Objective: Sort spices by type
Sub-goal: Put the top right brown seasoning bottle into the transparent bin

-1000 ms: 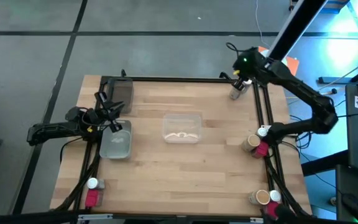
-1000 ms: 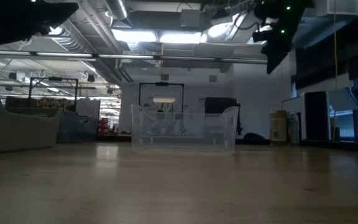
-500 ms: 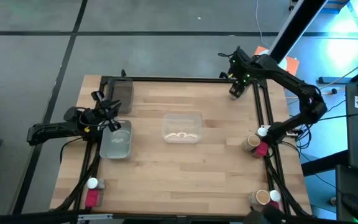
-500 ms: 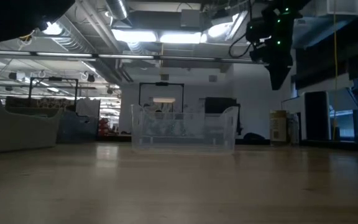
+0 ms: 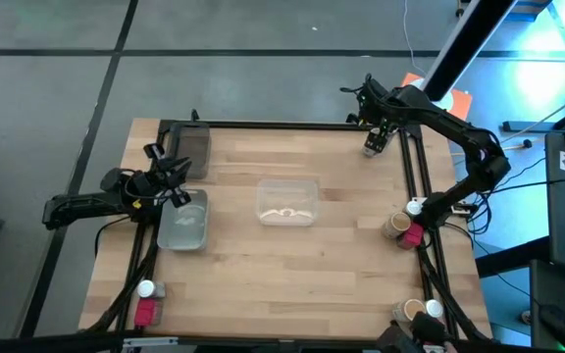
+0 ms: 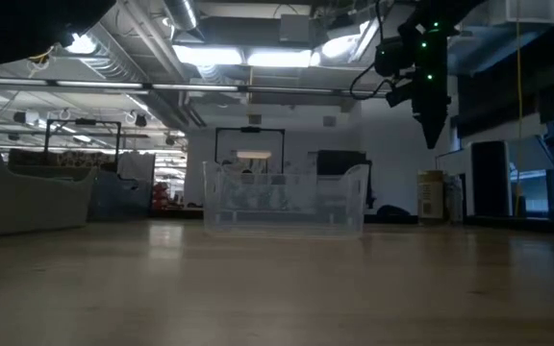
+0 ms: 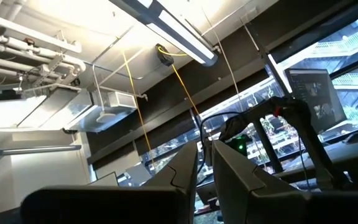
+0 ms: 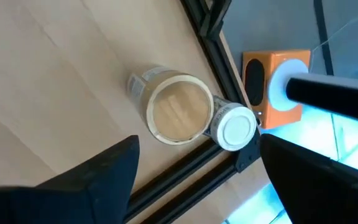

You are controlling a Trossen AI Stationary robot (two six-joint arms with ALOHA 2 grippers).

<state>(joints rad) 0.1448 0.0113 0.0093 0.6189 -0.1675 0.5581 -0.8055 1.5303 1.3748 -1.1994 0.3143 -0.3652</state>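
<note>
A: Well, sorting's barely begun. No spice I can make out in the middle tray [image 5: 287, 201], left tray [image 5: 182, 224] or dark tray [image 5: 190, 147].

B: Where are the jars?

A: Scattered along the worktop [image 5: 302, 279] edges. By the right rail [image 5: 418, 172]: tan jar [image 5: 394, 226], white jar [image 5: 415, 207] and red jar [image 5: 412, 236], touching. Near-right corner: another tan [image 5: 412, 312] and white [image 5: 433, 310]. Near-left: a white [image 5: 145, 289] and a red [image 5: 145, 312]. Types are mixed in every cluster.

B: And the tools?

A: Right tool [image 5: 373, 145] hovers at the far-right corner, fingers spread wide, holding nothing. Right under it stand a tan jar [image 8: 178, 112] and a white jar [image 8: 235, 127], touching, against the rail. Left tool [image 5: 173, 186] waits over the left tray, fingers all but together, nothing between.

B: Obstacles?

A: The frame rails crowd the edge jars, and touching neighbours could get knocked.
</note>
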